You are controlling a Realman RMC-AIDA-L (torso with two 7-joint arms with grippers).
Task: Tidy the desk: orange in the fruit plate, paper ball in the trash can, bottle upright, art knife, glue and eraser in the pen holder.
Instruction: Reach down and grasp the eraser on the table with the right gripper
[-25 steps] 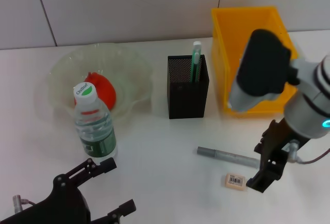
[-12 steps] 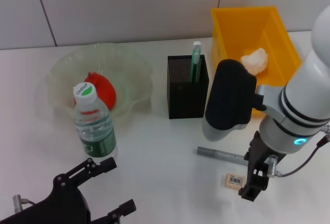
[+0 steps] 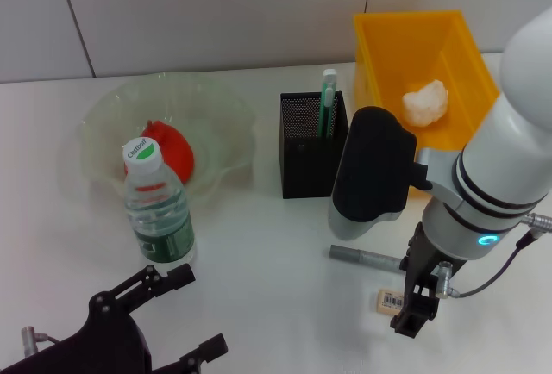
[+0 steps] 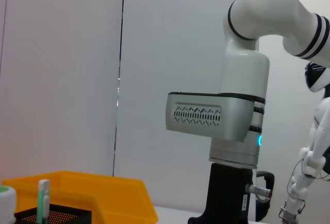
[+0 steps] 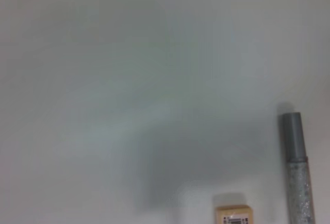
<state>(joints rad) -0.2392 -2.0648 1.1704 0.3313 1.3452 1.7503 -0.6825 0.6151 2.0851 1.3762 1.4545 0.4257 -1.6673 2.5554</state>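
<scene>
Head view, left edge: the left gripper (image 3: 177, 314) sits low at the near corner of the table (image 3: 259, 245), its two black fingers spread apart with nothing between them.
Fruit plate: the pale green wavy dish (image 3: 211, 107) lies at the far left of the table, and the orange (image 3: 172, 152) rests inside it.
Bottle: the bottle (image 3: 157, 210) stands upright just in front of the fruit plate, cap up, partly covering the orange from this angle.
Pen holder: the black mesh box (image 3: 313, 146) stands near the middle of the table, with the green art knife (image 3: 328, 102) upright in its right side, the tip rising above the rim.
Glue: the grey stick (image 3: 366, 259) lies flat on the table in front of the pen holder, its right end hidden behind the right arm.
Eraser: the beige block (image 3: 391, 302) lies just in front of the glue, barcode label up, apart from it.
Right gripper: the right gripper (image 3: 412, 315) hangs just to the right of the eraser, close above the table; its fingers are parted, and no hold on anything shows.
Trash can: the yellow bin (image 3: 388, 55) stands at the far right, beside the pen holder, with the white paper ball (image 3: 426, 102) inside.
Right wrist view: the eraser (image 5: 233, 215) and the glue (image 5: 299, 170) lie side by side on the white surface, not touching.
</scene>
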